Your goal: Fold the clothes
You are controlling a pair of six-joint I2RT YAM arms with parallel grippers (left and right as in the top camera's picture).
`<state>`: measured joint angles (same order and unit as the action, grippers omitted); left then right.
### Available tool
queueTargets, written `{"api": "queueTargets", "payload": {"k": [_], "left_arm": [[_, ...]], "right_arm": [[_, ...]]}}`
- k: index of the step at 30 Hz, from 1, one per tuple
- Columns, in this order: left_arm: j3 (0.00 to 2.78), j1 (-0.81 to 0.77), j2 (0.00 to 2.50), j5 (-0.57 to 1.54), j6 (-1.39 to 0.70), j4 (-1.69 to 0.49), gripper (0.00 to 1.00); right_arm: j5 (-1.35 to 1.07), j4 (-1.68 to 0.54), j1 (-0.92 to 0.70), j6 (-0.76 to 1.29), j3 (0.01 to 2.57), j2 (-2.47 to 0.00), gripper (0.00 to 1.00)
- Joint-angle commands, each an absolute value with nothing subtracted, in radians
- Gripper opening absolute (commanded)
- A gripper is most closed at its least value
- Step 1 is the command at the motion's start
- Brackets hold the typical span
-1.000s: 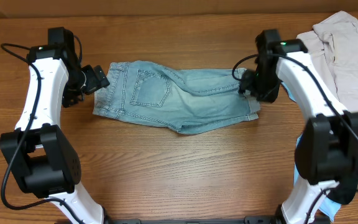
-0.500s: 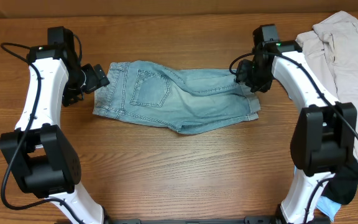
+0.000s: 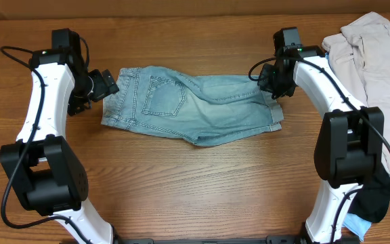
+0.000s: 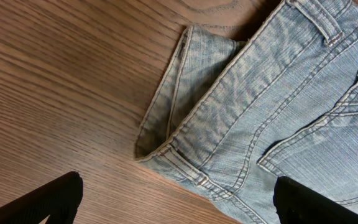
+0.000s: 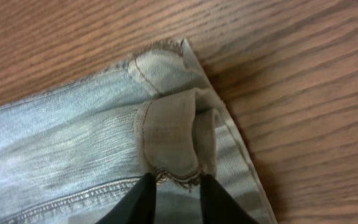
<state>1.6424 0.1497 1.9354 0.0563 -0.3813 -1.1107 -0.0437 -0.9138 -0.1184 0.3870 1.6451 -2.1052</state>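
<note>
- Our left fingers (image 3: 107, 85) are spread wide just beside the left end of the shorts (image 3: 202, 112). In the left wrist view, the two tips (image 4: 48, 199) flank the waistband (image 4: 185, 155) corner and hold nothing.
- The shorts lie flat on the wooden surface (image 3: 202, 190), in the middle and toward the far side, between our two arms. The waistband is at the left, the leg hems are at the right, and a back pocket (image 3: 162, 95) faces up.
- Our right fingers (image 3: 271, 80) are at the far right corner of the shorts. In the right wrist view they are narrow (image 5: 135, 202), pinching the turned-up, frayed hem (image 5: 173, 137), which bunches up between the tips.
- Beige trousers (image 3: 378, 54) lie crumpled at the far right edge, apart from the shorts.
- At the near right, a black cloth (image 3: 374, 200) and a scrap of blue cloth (image 3: 357, 227) sit by our right arm's base.
</note>
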Motion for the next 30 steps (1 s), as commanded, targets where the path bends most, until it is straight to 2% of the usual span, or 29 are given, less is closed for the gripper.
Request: {"api": "queueTargets", "payload": {"k": [1,5,19,24,28,30], "left_arm": [[1.644,0.141,1.943,0.045,-0.358,-1.111,1.0],[1.644,0.141,1.943,0.045,-0.358,-1.111,1.0],[1.644,0.141,1.943,0.026,-0.358,-1.083,1.0],[1.644,0.141,1.944,0.026,-0.358,-1.073,1.0],[1.644,0.141,1.944,0.026,-0.358,-1.073,1.0],[1.644,0.141,1.944,0.026,-0.358,-1.07,1.0]], "right_arm": [[-0.012,-0.901,-0.12,0.396,1.642,-2.14,0.17],[-0.014,-0.888,-0.12,0.394,1.642,-2.166,0.04],[-0.008,-0.591,-0.12,0.393,1.643,-2.17,0.04],[-0.01,-0.627,-0.112,0.393,1.645,-2.169,0.04],[-0.107,-0.753,-0.076,0.394,1.674,-2.158,0.25],[-0.194,-0.801,-0.042,0.395,1.687,-2.138,0.4]]}}
